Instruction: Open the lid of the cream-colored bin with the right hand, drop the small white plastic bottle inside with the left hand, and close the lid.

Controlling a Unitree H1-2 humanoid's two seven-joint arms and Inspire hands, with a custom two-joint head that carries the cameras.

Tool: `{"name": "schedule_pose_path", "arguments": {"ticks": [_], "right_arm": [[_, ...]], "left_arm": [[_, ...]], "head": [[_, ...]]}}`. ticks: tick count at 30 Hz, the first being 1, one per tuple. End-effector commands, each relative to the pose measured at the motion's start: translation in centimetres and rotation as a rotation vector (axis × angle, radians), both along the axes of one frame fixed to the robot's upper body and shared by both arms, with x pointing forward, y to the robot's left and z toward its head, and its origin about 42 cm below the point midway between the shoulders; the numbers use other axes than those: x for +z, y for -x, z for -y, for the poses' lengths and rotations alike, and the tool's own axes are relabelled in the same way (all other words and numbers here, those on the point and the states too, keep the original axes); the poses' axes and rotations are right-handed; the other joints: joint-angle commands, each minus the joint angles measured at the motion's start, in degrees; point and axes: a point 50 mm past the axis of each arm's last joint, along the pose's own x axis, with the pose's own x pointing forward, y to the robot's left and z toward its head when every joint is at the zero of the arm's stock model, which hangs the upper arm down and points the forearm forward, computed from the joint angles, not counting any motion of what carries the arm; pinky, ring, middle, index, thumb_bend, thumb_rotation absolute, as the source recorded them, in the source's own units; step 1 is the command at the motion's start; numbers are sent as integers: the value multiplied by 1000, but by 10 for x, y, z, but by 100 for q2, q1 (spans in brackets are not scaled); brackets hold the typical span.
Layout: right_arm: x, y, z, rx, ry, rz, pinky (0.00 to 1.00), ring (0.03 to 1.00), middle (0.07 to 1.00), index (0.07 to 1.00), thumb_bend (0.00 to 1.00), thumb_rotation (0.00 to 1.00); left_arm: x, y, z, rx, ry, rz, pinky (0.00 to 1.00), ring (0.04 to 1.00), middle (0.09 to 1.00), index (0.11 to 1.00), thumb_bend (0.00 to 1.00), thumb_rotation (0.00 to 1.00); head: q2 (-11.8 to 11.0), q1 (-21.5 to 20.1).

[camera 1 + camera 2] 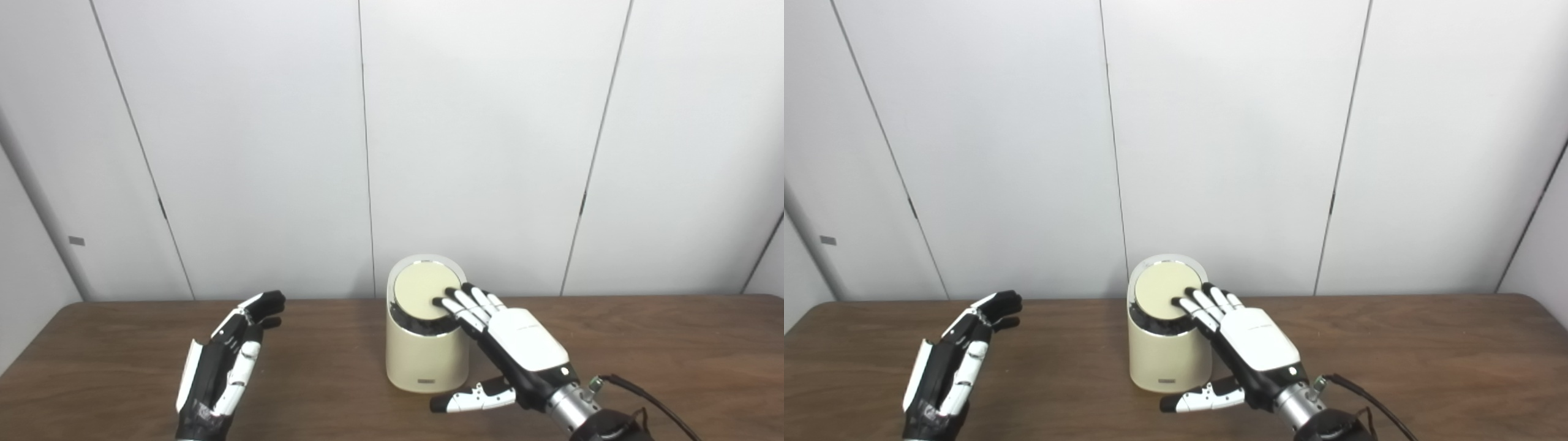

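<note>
The cream-colored bin (425,361) stands on the brown table (643,343) near the middle. Its round lid (422,288) is raised at the front, with a dark gap under its front edge. My right hand (508,343) is open, palm down, its fingertips (456,303) resting on the lid's right edge and its thumb stretched out low beside the bin. My left hand (226,361) is open and empty, held upright above the table left of the bin. No small white bottle shows in either view.
White wall panels (490,141) stand right behind the table's far edge. A black cable (649,398) runs from my right wrist across the table at the lower right.
</note>
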Motion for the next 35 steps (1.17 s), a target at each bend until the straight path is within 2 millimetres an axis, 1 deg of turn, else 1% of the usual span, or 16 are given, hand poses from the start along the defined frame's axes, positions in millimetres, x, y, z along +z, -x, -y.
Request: {"name": "schedule_pose_path", "arguments": {"ticks": [1, 6, 10, 14, 16, 18, 19, 20, 22, 23, 25, 27, 28, 29, 31, 35], "right_arm": [[17, -2, 1, 5, -28, 94, 1000, 1000, 1000, 984, 875, 834], [11, 1, 5, -8, -33, 114, 1000, 1000, 1000, 1000, 864, 835], [7, 4, 8, -7, -100, 148, 1000, 1000, 1000, 1000, 829, 761], [2, 7, 14, -15, -163, 197, 1000, 1000, 1000, 1000, 798, 714], [-4, 9, 19, -21, -245, 221, 1000, 1000, 1000, 1000, 783, 718], [-13, 9, 28, -26, -329, 239, 1000, 1000, 1000, 1000, 721, 868], [-18, 10, 33, -26, -371, 251, 1000, 1000, 1000, 1000, 615, 933], [-23, 10, 38, -26, -410, 260, 990, 1000, 1000, 1000, 460, 973], [-32, 10, 47, -36, -476, 272, 976, 994, 1000, 982, 321, 993], [-35, 10, 51, -41, -497, 277, 941, 958, 973, 953, 259, 998], [-44, 12, 62, -51, -591, 298, 880, 914, 935, 912, 217, 995], [-50, 14, 71, -71, -658, 311, 806, 876, 899, 876, 214, 886], [-52, 17, 74, -83, -690, 312, 742, 852, 879, 854, 233, 778], [-53, 19, 77, -89, -710, 312, 712, 840, 871, 844, 243, 723], [-53, 25, 79, -88, -748, 311, 686, 830, 861, 835, 252, 678], [-53, 35, 83, -83, -835, 285, 654, 802, 837, 812, 280, 656]], "left_arm": [[16, -6, 0, 2, -10, 67, 769, 805, 802, 790, 411, 766], [15, -5, 0, -3, -9, 63, 780, 809, 804, 792, 416, 766], [15, -5, 0, -2, -6, 64, 780, 807, 802, 791, 414, 756], [15, -6, 0, -4, -4, 65, 772, 804, 800, 791, 401, 748], [16, -6, -1, 0, -8, 66, 766, 803, 799, 791, 392, 747], [16, -5, -1, 2, -9, 67, 765, 804, 800, 793, 363, 749], [16, -5, -1, 1, -6, 67, 764, 804, 801, 794, 349, 745], [16, -5, -2, 0, -3, 67, 766, 808, 806, 797, 334, 735], [16, -5, -3, -2, 1, 67, 777, 817, 816, 802, 316, 728], [16, -4, -3, -2, 2, 67, 779, 821, 821, 806, 295, 717], [16, -4, -5, -7, 6, 69, 773, 822, 824, 808, 270, 699], [16, -4, -6, -10, 5, 67, 776, 828, 831, 815, 257, 665], [16, -4, -7, -9, 0, 65, 777, 831, 838, 825, 249, 641], [16, -4, -8, -8, -3, 64, 777, 833, 841, 830, 250, 624], [15, -5, -9, 1, -11, 62, 771, 832, 843, 834, 252, 593], [15, -4, -11, 21, -25, 61, 736, 818, 836, 830, 252, 515]], "head": [[8, -4], [1, 2], [5, -2], [2, 12], [-3, 10], [-1, 10], [-8, 12], [-8, 14], [5, 16], [5, 16], [8, 9], [0, -8], [4, -29], [4, -29], [-8, -43], [-34, -36]]}}
